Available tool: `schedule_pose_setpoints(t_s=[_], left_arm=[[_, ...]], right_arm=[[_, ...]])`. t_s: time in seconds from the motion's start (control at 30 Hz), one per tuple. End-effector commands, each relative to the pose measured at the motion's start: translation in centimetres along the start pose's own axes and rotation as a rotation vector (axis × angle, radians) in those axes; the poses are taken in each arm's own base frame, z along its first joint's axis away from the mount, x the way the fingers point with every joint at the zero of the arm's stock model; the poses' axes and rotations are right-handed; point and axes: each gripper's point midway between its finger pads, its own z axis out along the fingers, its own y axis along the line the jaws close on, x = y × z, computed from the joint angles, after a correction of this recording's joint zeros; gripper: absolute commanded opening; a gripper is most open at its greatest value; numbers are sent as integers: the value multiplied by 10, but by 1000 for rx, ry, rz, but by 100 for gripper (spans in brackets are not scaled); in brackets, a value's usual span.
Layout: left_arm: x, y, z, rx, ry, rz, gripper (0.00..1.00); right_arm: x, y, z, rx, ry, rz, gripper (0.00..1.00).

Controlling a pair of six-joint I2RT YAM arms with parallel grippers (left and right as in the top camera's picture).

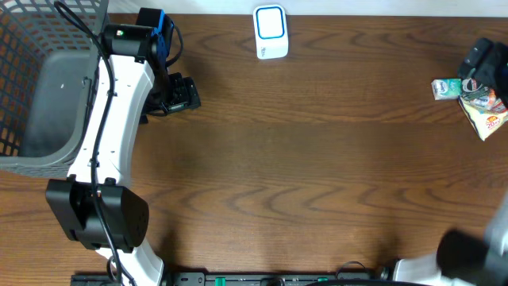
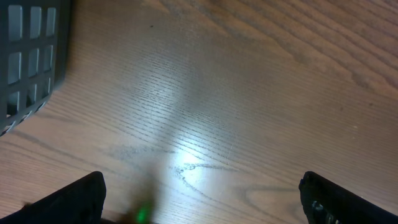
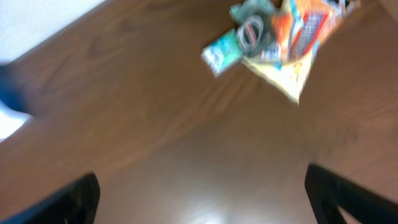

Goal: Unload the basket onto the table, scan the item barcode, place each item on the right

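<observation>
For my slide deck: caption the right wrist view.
Open right gripper over the wooden table, a blurred pile of packets lying ahead.

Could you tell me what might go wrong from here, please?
The green packet and yellow packet lie piled together, so the open right gripper might catch both or push one away. The scanner sits far across the table from them, so a weak hold could drop the item on the way.

We see a brown wood-grain table (image 1: 317, 159) and a grey grid-pattern basket (image 1: 20, 48). Scanner (image 1: 271, 32) — white, blue face; packets (image 1: 486, 119) — orange, yellow, green.
</observation>
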Motion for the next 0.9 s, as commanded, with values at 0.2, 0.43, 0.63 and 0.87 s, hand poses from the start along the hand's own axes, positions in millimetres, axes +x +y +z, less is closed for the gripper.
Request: schedule_pose_setpoints(t_s=[0.2, 0.43, 0.63, 0.87], left_arm=[[2, 1, -5, 7, -11, -7, 97], [2, 1, -5, 7, -10, -7, 98], [2, 1, -5, 7, -10, -7, 97], [2, 1, -5, 7, -10, -7, 97]], right_arm=[[87, 32, -133, -189, -202, -130, 99], [162, 16, -155, -277, -222, -147, 99], [222, 17, -176, -418, -125, -79, 99], [253, 6, -183, -419, -88, -75, 99]])
